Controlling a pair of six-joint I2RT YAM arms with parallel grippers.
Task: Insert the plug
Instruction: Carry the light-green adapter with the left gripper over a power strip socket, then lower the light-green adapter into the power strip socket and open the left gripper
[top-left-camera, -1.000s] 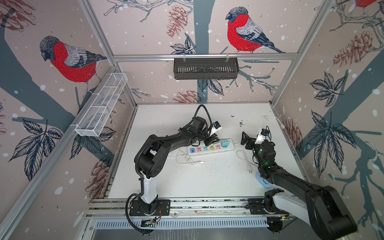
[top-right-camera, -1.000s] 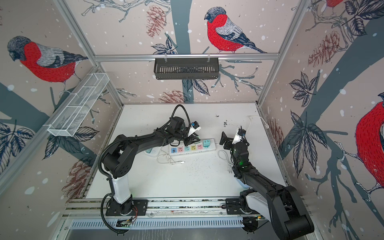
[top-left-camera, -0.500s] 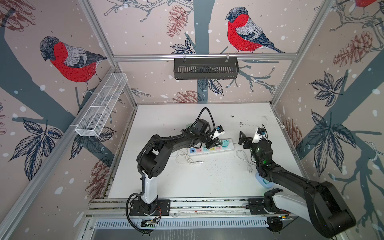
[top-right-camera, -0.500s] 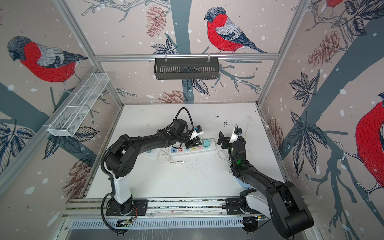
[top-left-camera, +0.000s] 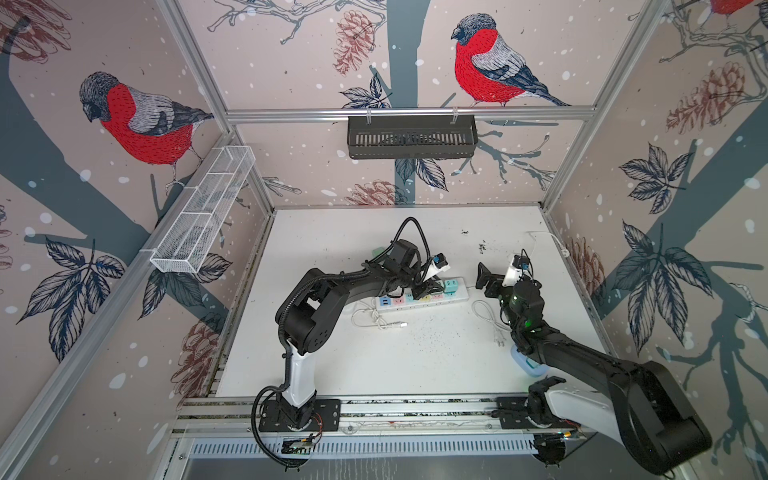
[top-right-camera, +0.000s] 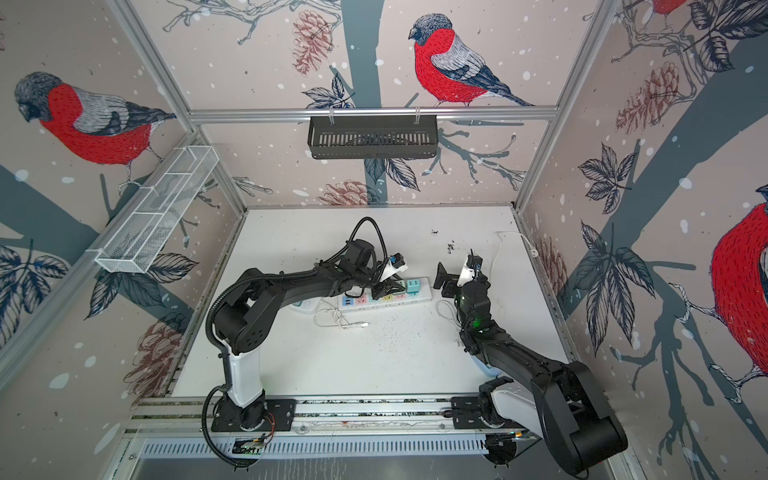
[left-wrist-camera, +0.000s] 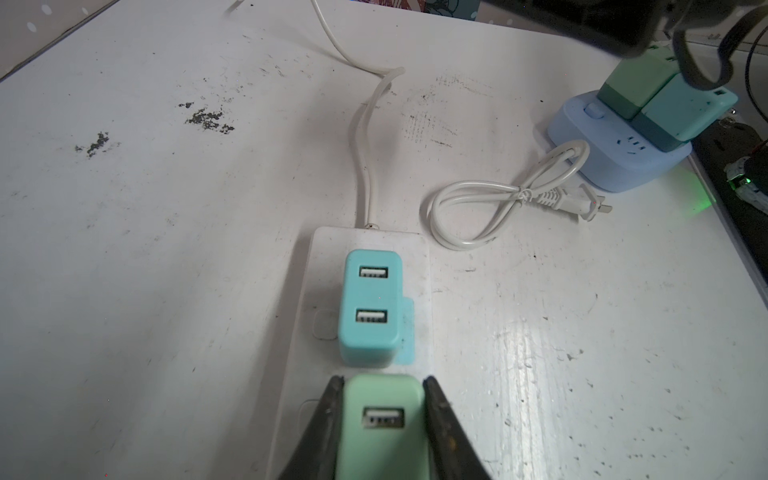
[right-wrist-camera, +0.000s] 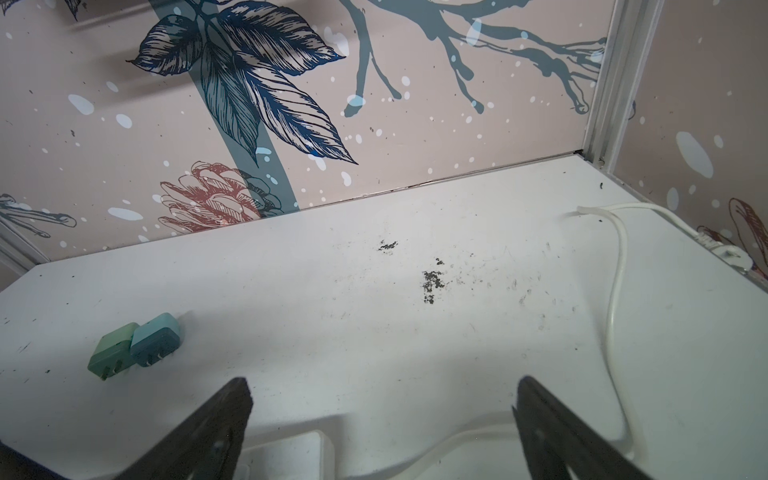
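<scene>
**Left gripper** (left-wrist-camera: 383, 380), black, with tapered fingers (left-wrist-camera: 328, 419): set narrow, clamped from both sides on a pale green USB charger plug (left-wrist-camera: 382, 419) of square plastic body, one port facing the camera. Bottom centre of the left wrist frame.

**Place of the pale green USB charger plug:** over a long white plastic power strip (left-wrist-camera: 417, 266), just beside a teal two-port USB adapter (left-wrist-camera: 370, 307) seated in that strip. Prongs hidden, so depth in the socket cannot be told.

**Power strip in both top views:** slanted across the middle of the white tabletop (top-left-camera: 374, 353), with the left gripper above its right half.

**Thick white strip cable** (left-wrist-camera: 361, 137): from the strip's far end up toward the top centre of the frame.

**Thin white looped cord with two-prong plug** (left-wrist-camera: 498, 199): flat on the table, right of centre, just beside the strip's far corner.

**Light blue rounded socket base** (left-wrist-camera: 615, 166): upper right, carrying a green block and a teal block side by side, partly behind a dark arm.

**Right gripper** (right-wrist-camera: 383, 382): jaws spread wide, holding nothing. Bottom of the right wrist frame. In both top views, just right of the strip's end.

**Pair of loose adapters**, one green (right-wrist-camera: 110, 349) and one teal (right-wrist-camera: 156, 338): lower left of the right wrist frame, on their sides, touching, prongs showing.
</scene>
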